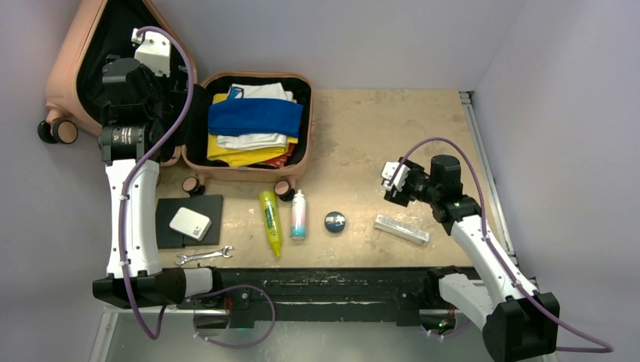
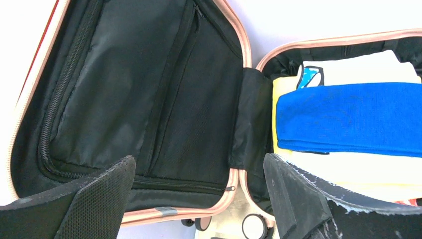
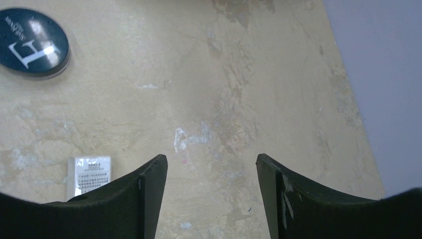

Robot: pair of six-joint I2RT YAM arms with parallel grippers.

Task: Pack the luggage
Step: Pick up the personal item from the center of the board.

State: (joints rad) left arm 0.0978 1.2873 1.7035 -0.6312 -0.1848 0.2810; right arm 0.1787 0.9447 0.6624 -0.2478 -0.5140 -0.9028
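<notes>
Operator: Grey walls enclose a worn tan table. At its far left lies the luggage, with the lid standing open and the base filled with folded clothes.

Trainee: Where are your end effectors?

Operator: My left end effector hangs before the open lid, jaws spread to their widest, holding nothing. My right end effector hovers above bare table, jaws well apart and likewise empty. A small white box lies just beside one finger, and a round tin lies farther off.

Trainee: What could go wrong from here?

Operator: I judge three risks. The box lies flat and thin, so an off-centre descent would push it rather than pinch it. The tube and bottle near the wheels may roll if nudged. The clothes are stacked high, so anything dropped on top may slide off or keep the lid from closing.
</notes>
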